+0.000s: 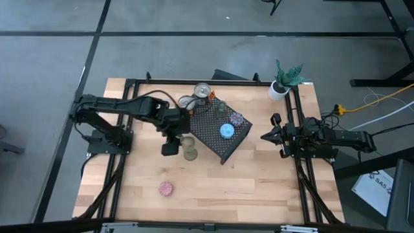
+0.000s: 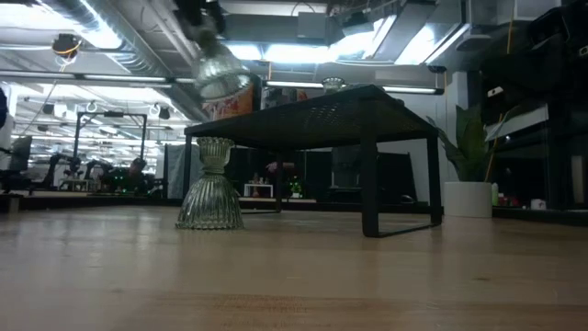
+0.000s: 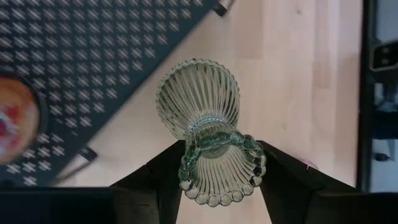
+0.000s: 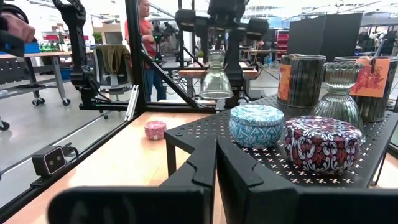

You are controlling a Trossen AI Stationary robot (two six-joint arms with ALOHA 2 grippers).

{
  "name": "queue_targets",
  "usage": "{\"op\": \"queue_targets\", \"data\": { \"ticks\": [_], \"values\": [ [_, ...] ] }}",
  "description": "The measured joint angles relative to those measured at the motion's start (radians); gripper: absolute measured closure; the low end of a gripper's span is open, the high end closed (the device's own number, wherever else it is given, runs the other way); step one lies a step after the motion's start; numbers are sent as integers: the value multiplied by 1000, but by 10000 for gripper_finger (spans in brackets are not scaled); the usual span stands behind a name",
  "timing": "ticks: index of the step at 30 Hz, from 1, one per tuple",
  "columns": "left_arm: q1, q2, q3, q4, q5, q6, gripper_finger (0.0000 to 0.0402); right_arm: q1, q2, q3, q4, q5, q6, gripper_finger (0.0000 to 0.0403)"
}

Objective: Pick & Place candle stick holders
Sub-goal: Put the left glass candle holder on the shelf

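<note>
My left gripper [image 3: 219, 149] hangs beside the black perforated stand [image 1: 217, 137], shut on an olive-green ribbed glass candle stick holder [image 3: 205, 118], which also shows in the right wrist view [image 4: 216, 76]. In the low view a second glass holder [image 2: 210, 186] stands on its flared foot on the table, with the held one [image 2: 217, 68] blurred above it. A blue holder [image 1: 226, 131], a purple one [image 1: 237, 120] and a green glass one [image 1: 222, 105] stand on the stand. A pink holder [image 1: 166, 188] lies on the table near the front. My right gripper [image 1: 264, 136] waits shut at the table's right side. My left gripper pinches the glass holder's beaded-rim cup end [image 3: 221, 171] between its two fingers [image 3: 165, 168], one on each side. The fingers come from above, pointing down. The holder hangs below them, lifted clear of the table, with its flared foot [image 3: 198, 93] lowest.
Two tins [image 1: 202, 90] [image 1: 187, 102] stand at the stand's far corner. A small white pot with a green plant [image 1: 283, 83] is at the far right corner. Bare wood lies across the table's front. A person [image 4: 143, 18] stands in the room beyond.
</note>
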Motion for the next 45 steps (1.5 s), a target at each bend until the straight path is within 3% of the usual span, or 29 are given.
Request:
{"op": "queue_targets", "data": {
  "ticks": [11, 21, 34, 45],
  "values": [
    [104, 100, 122, 8, -16, 68, 228, 0, 0, 0, 0, 0, 0, 387],
    [173, 155, 130, 87, -18, 86, 228, 0, 0, 0, 0, 0, 0, 387],
    [241, 163, 133, 86, 32, 101, 228, 0, 0, 0, 0, 0, 0, 387],
    [257, 165, 243, 83, 44, 101, 228, 0, 0, 0, 0, 0, 0, 387]
  ]
}}
